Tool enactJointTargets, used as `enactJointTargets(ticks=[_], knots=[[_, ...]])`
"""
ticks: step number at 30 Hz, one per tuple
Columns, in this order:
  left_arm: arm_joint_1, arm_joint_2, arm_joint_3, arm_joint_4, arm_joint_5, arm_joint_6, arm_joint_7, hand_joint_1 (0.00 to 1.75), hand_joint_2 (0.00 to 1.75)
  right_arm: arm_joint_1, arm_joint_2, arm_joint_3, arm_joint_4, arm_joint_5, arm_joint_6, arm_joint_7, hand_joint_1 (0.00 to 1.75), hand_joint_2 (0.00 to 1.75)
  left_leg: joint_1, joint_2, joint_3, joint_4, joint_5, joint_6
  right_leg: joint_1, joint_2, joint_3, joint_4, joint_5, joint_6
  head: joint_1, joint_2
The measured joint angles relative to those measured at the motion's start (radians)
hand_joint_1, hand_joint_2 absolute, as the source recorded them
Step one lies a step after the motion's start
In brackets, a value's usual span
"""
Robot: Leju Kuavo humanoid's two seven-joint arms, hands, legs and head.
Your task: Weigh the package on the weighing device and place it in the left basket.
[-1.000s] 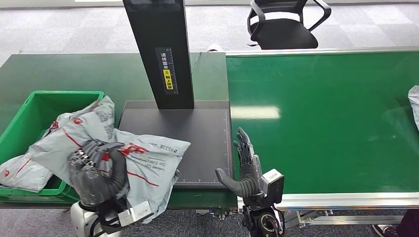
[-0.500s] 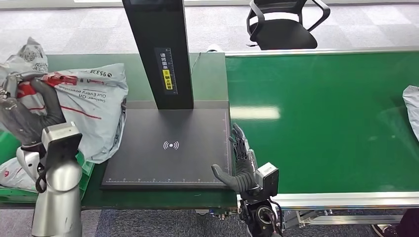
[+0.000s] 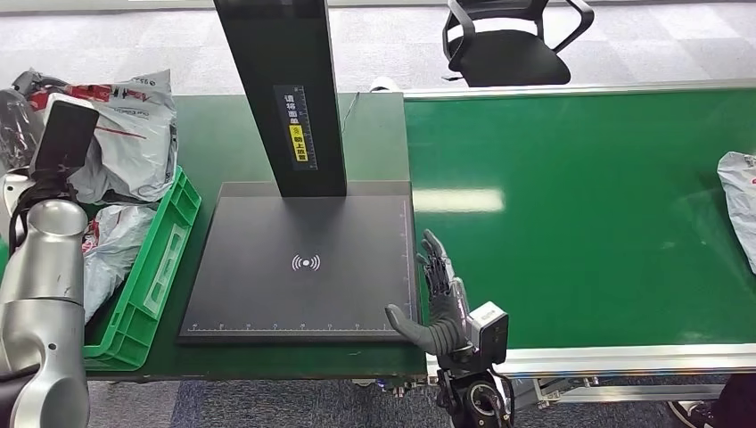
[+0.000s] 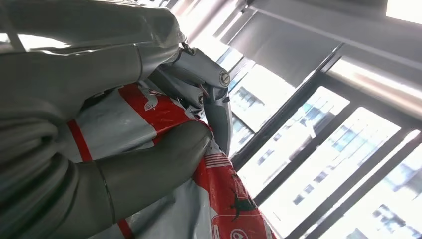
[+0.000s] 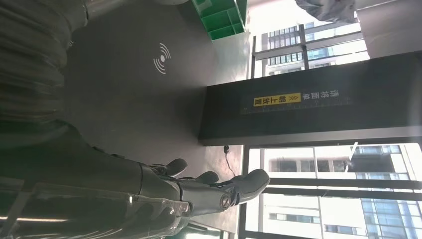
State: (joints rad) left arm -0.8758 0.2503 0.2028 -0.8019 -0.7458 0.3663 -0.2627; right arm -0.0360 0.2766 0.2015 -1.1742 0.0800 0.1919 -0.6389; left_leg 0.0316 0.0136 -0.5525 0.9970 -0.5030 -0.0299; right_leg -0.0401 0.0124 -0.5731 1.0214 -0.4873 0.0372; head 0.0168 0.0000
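My left hand (image 3: 27, 125) is raised at the far left above the green basket (image 3: 156, 267) and grips a grey package with red print (image 3: 129, 134). In the left wrist view the thumb and fingers (image 4: 149, 174) clamp the same package (image 4: 219, 199). The black weighing plate (image 3: 303, 263) with its wireless mark lies bare in front of the black post (image 3: 285, 89). My right hand (image 3: 441, 303) stands open at the plate's right front corner, holding nothing; in the right wrist view its fingers (image 5: 219, 194) are spread beside the plate (image 5: 144, 89).
Another grey bag (image 3: 111, 254) lies inside the basket. A further grey package (image 3: 738, 205) sits at the right edge of the green conveyor belt (image 3: 579, 214). A black office chair (image 3: 508, 40) stands behind the table.
My left arm has swung the package off the weighing plate, up and to the left over the basket. The camera view has shifted slightly. My right hand has barely moved.
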Motion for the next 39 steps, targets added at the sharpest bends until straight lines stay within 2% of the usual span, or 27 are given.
enactJointTargets(ticks=[7, 14, 15, 16, 18, 19, 20, 34, 36, 39], knots=[[-0.008, 0.067, 0.054, 0.146, -0.042, -0.01, 0.048, 1.75, 1.75, 0.042, -0.001, -0.008, -0.035, 0.004, 0.0, 0.0, 0.0, 1.75, 0.0, 0.0, -0.002, 0.0, 0.0, 0.0, 0.0, 0.0, -0.002, 0.0, 0.0, 0.0, 0.0, 0.0], [0.006, 0.096, 0.115, 0.2, -0.058, -0.029, 0.061, 1.68, 1.75, 0.061, -0.003, -0.012, -0.055, 0.005, 0.002, 0.001, 0.0, 1.75, 0.0, 0.0, -0.002, 0.0, 0.0, 0.0, 0.0, 0.0, -0.002, 0.0, 0.0, 0.0, 0.0, 0.0], [0.01, 0.097, 0.121, 0.203, -0.064, -0.034, 0.06, 1.58, 1.75, 0.061, -0.003, -0.013, -0.056, 0.005, 0.003, 0.001, 0.0, 1.75, 0.0, 0.0, -0.002, 0.0, 0.0, 0.0, 0.0, 0.0, -0.002, 0.0, 0.0, 0.0, 0.0, 0.0], [0.014, 0.098, 0.127, 0.206, -0.072, -0.039, 0.06, 1.26, 1.75, 0.061, -0.003, -0.013, -0.056, 0.005, 0.004, 0.001, 0.0, 1.75, 0.0, 0.0, -0.002, 0.0, 0.0, 0.0, 0.0, 0.0, -0.002, 0.0, 0.0, 0.0, 0.0, 0.0], [0.022, 0.098, 0.133, 0.212, -0.088, -0.048, 0.062, 0.44, 1.75, 0.061, -0.003, -0.014, -0.056, 0.006, 0.006, 0.002, 0.0, 1.75, 0.0, 0.0, -0.002, 0.0, 0.0, 0.0, 0.0, 0.0, -0.002, 0.0, 0.0, 0.0, 0.0, 0.0], [0.026, 0.098, 0.135, 0.215, -0.098, -0.053, 0.063, 0.11, 1.75, 0.061, -0.003, -0.014, -0.056, 0.006, 0.007, 0.003, 0.0, 1.75, 0.0, 0.0, -0.002, 0.0, 0.0, 0.0, 0.0, 0.0, -0.002, 0.0, 0.0, 0.0, 0.0, 0.0], [0.029, 0.097, 0.136, 0.217, -0.107, -0.059, 0.064, 0.0, 1.75, 0.061, -0.003, -0.015, -0.056, 0.006, 0.008, 0.003, 0.0, 1.75, 0.0, 0.0, -0.002, 0.0, 0.0, 0.0, 0.0, 0.0, -0.002, 0.0, 0.0, 0.0, 0.0, 0.0], [0.085, 0.057, 0.136, 0.192, -0.117, -0.097, 0.018, 0.0, 1.75, 0.061, -0.003, -0.025, -0.056, 0.008, 0.011, 0.005, 0.0, 1.75, 0.0, 0.0, -0.002, 0.0, 0.0, 0.0, 0.0, 0.0, -0.002, 0.0, 0.0, 0.0, 0.0, 0.0], [0.107, 0.046, 0.139, 0.149, -0.07, -0.067, -0.029, 0.0, 1.75, 0.061, -0.003, -0.025, -0.056, 0.008, 0.011, 0.007, 0.0, 1.75, 0.0, 0.0, -0.002, 0.0, 0.0, 0.0, 0.0, 0.0, -0.002, 0.0, 0.0, 0.0, 0.0, 0.0], [0.178, 0.013, 0.155, 0.013, 0.074, 0.009, -0.151, 0.0, 1.75, 0.061, -0.002, -0.027, -0.056, 0.007, 0.01, 0.01, 0.0, 1.75, 0.0, 0.002, -0.002, 0.0, 0.0, 0.0, 0.0, 0.0, -0.002, 0.0, 0.0, 0.0, 0.0, 0.0]])
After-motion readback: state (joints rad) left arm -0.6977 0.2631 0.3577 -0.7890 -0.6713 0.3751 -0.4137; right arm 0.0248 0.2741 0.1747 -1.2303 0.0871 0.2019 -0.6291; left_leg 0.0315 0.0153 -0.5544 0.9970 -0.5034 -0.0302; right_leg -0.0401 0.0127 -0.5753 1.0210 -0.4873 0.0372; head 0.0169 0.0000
